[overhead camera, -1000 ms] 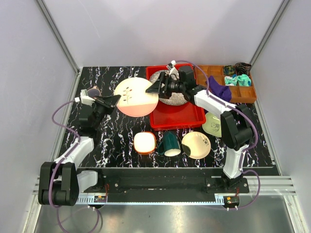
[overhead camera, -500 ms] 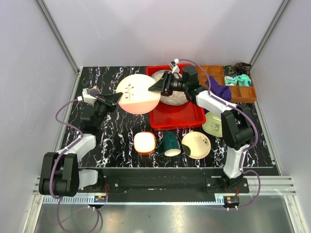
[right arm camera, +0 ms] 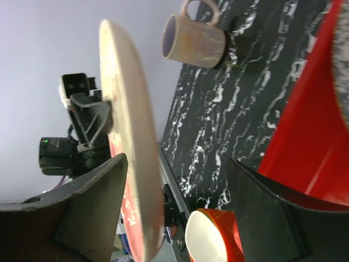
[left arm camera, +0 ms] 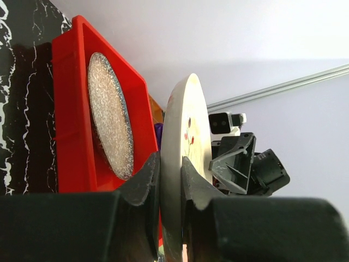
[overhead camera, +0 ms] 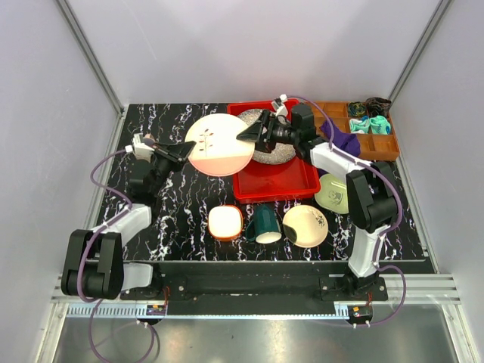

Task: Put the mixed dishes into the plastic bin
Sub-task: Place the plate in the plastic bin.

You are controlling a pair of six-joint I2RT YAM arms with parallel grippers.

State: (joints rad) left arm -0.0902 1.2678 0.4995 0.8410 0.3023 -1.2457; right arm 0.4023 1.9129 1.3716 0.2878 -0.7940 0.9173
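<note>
Red plastic forms the bin (overhead camera: 276, 184), which is set at the far middle of the marbled table (overhead camera: 181, 212), and the grey plate (left arm camera: 109, 114) is seen lying inside it. The pink plate (overhead camera: 219, 145) is held face up, clear of the table, with its right edge over the bin's left rim and over part of the grey plate. Its left edge is pinched between the closed fingers of the left gripper (overhead camera: 187, 150), one above the rim and one below. The right gripper (overhead camera: 243, 136) is reached out over the bin with its jaws spread wide; the pink plate's right edge is framed between them, but no grip on it is made, and contact cannot be judged. The cup (right arm camera: 193, 35) is stood on the table behind the left gripper. Nearer the arm bases, the orange bowl (overhead camera: 225, 222), the mug (overhead camera: 265, 224) and the yellow plate (overhead camera: 305, 225) are lined up side by side, and the green bowl (overhead camera: 330, 194) is partly hidden by the right arm. A brown tray (overhead camera: 378, 147) is placed just right of the bin.
</note>
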